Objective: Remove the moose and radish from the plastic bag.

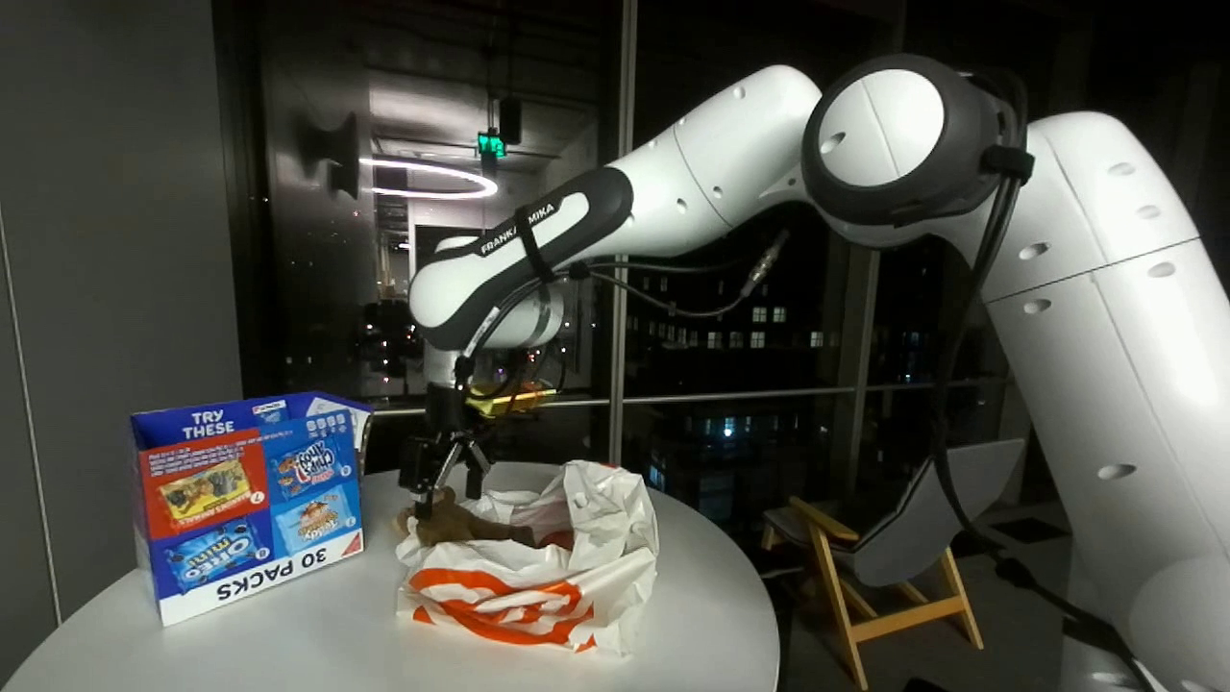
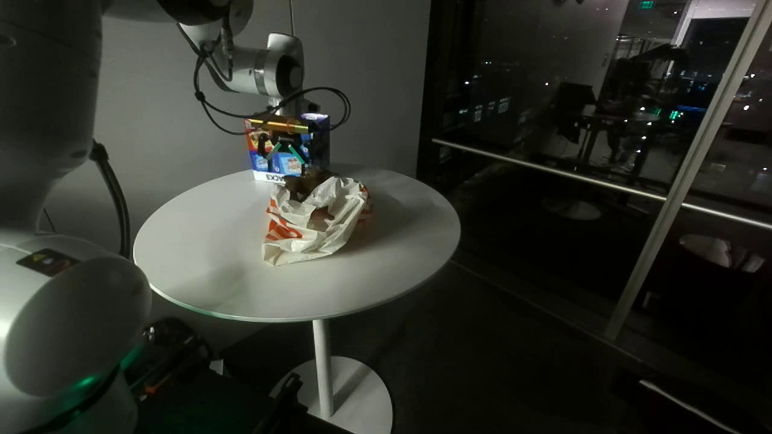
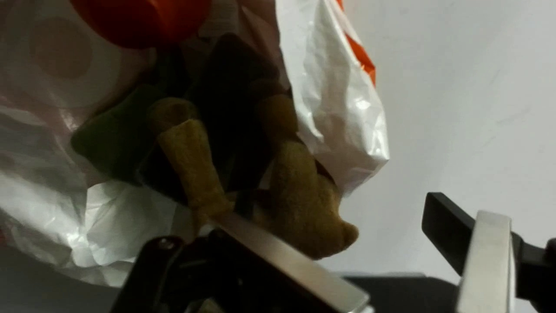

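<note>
Closing the gripper point(image 1: 449, 502) could nip the bag point(image 1: 538, 596) along with the moose point(image 3: 299, 195), since in the wrist view white plastic runs just beside it, right of centre. The bag looks light and slack, so it would probably ride up with the lift. A grip on a single limb is another risk, because the finger at lower centre overlaps one; the moose might swing or slip back. The radish point(image 3: 147, 21), if that is the red thing at upper left there, sits in the bag well apart from the fingers and might get buried if the sides cave in. The jaws stand wide, with part of the moose between them where it lies at the bag's edge, low and left of centre in an exterior view. Nothing looks gripped; whether either finger touches the moose I cannot tell
</note>
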{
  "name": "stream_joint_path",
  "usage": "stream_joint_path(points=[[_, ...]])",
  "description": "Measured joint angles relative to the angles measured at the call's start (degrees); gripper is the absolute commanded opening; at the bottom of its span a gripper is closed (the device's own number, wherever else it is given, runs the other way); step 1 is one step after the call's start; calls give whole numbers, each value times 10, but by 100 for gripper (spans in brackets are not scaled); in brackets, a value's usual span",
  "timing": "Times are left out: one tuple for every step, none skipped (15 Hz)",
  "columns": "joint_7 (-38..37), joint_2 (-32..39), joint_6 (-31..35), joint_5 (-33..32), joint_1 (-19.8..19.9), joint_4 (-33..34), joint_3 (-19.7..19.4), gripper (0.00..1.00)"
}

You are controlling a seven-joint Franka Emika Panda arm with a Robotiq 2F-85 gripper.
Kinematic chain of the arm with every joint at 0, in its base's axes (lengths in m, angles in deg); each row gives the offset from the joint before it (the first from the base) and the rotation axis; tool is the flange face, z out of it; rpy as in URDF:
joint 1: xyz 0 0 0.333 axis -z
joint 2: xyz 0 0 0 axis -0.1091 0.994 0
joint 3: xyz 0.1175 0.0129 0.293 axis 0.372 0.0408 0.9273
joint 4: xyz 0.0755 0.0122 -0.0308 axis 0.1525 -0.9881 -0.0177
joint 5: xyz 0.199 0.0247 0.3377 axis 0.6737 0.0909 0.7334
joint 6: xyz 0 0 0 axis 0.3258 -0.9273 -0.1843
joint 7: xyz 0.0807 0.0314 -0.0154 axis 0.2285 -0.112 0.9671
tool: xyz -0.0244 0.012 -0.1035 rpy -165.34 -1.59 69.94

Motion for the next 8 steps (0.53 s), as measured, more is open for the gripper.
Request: stream_joint_path(points=[[-13, 9, 18, -21, -5, 0, -4, 100], [-26, 19, 33, -42, -10, 0, -9, 100], [-38, 26, 45, -61, -15, 0, -14, 75], [-48, 32, 54, -78, -18, 0, -19, 75], [-54, 37, 60, -89, -21, 1, -22, 66], [-56, 41, 61, -92, -21, 1, -24, 59], [-57, 43, 61, -93, -21, 1, -25, 52], [-58, 43, 60, -92, -21, 1, -25, 44]])
